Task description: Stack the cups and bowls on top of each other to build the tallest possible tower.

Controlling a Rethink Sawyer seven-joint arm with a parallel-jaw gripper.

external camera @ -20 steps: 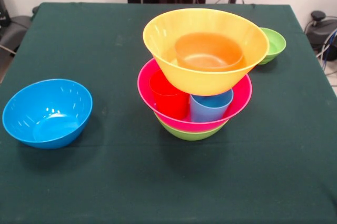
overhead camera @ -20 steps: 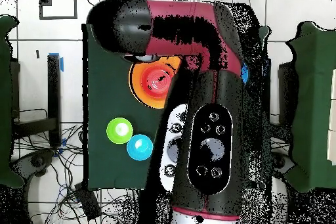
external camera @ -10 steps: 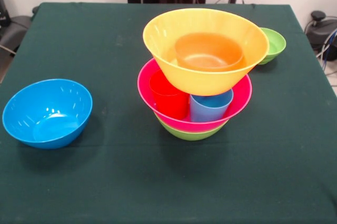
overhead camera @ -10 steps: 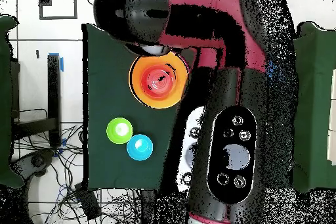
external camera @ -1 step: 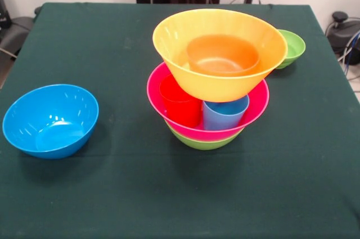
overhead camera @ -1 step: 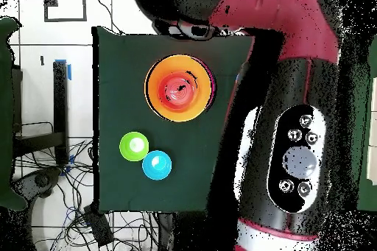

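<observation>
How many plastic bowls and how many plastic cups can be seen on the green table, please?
Round plastic bowls: 7 (large yellow-orange, large pink, medium green, medium blue, small orange, small green, small blue)
Plain plastic cups: 2 (red, light blue)
Total: 9

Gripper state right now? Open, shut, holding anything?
Gripper: not visible in the front view; in the overhead view only the arm shows, so its state cannot be told.
</observation>
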